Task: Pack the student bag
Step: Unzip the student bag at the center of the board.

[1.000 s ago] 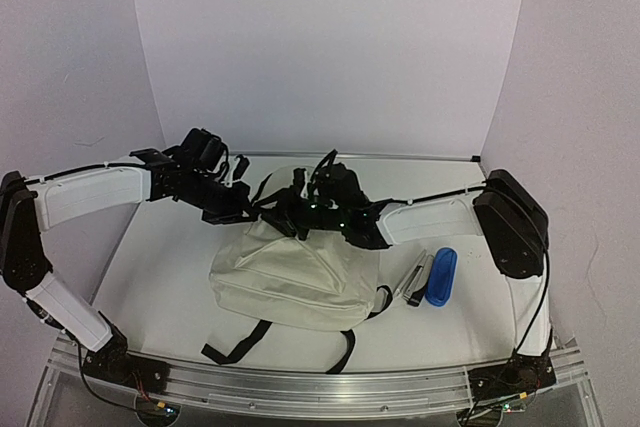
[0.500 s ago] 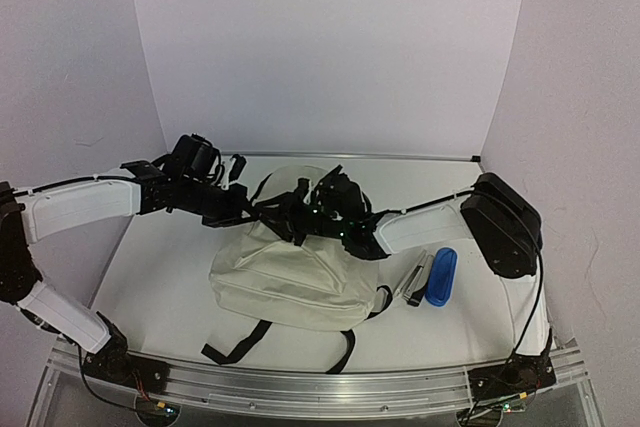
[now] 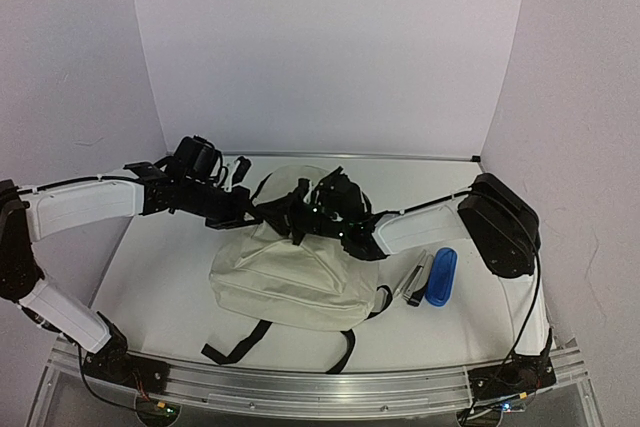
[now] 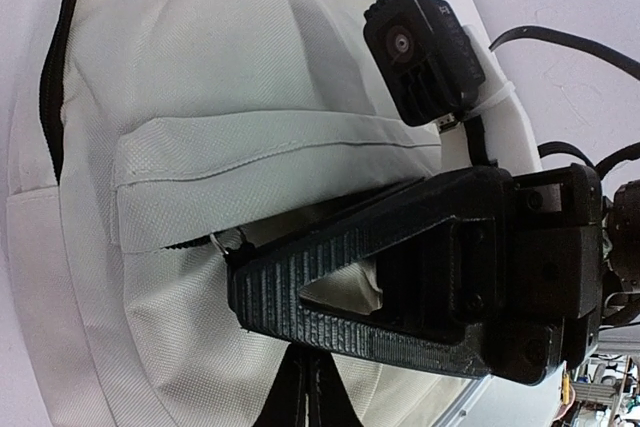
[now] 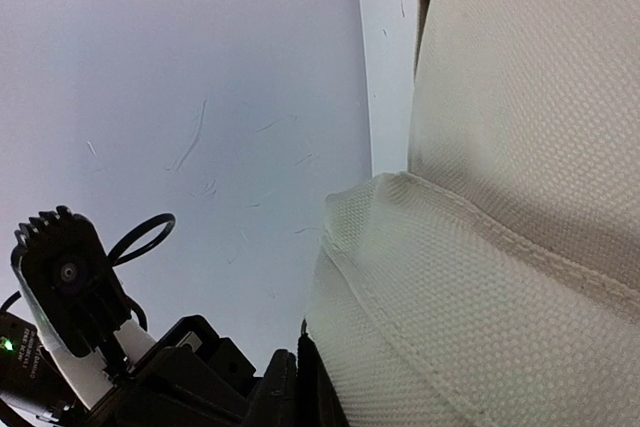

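Right gripper (image 5: 297,388) tighter on student bag (image 5: 500,247)

pale lilac walls (image 3: 330,47) enclose a white tabletop (image 3: 160,277), with what seems an aluminium rail (image 3: 300,387) in front.

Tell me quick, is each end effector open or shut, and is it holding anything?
Left end effector: closed, at the bag's fabric.
Right end effector: looks closed on the bag's pocket zipper pull.

Student bag (image 3: 290,282): cream, fine woven texture, black straps (image 3: 232,345), black zip (image 4: 50,97). Right of it: 1 blue case (image 3: 441,277), 1 grey-silver item (image 3: 415,280). My right fingers (image 4: 300,282): black, ribbed.
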Action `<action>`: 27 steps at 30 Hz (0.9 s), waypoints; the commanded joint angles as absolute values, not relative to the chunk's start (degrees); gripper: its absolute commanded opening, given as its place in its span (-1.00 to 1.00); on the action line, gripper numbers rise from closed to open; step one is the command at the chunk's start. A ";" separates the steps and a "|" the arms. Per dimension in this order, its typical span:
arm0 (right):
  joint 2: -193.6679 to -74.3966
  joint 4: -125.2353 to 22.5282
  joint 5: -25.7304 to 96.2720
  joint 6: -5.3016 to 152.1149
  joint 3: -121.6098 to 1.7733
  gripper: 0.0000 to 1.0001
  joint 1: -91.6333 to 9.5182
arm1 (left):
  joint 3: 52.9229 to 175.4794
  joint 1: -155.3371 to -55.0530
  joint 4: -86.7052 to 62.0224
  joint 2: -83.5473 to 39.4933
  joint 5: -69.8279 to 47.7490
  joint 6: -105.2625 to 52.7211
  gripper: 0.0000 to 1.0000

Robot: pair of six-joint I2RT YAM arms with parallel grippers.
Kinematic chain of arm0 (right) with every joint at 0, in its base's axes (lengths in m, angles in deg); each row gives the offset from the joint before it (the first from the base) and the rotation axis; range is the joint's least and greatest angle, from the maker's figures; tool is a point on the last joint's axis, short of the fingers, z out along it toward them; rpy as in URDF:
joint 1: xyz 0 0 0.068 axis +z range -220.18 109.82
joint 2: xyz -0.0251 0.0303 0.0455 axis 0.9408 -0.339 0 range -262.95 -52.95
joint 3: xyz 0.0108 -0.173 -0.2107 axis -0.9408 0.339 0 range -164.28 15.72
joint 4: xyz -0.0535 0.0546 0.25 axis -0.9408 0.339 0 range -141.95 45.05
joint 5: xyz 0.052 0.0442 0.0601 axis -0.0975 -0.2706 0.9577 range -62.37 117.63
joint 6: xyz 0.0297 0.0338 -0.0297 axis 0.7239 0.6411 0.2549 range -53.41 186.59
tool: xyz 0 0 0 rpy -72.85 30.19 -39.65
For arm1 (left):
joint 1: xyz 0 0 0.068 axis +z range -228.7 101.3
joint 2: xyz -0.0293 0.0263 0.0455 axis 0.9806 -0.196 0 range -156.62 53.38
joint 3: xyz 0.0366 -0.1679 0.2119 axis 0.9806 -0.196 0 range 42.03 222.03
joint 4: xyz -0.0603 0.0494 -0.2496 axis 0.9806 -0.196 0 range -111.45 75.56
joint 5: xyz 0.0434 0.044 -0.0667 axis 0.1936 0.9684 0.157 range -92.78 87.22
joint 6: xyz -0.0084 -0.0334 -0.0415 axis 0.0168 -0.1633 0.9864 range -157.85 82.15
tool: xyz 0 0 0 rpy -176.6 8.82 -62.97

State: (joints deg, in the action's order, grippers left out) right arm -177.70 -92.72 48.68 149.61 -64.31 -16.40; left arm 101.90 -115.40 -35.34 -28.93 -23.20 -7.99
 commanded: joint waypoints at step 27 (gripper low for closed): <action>-169.21 -72.56 35.69 126.77 -68.35 -1.00 -15.65 | 104.74 -110.60 -35.66 -33.59 -19.24 -7.45 0.09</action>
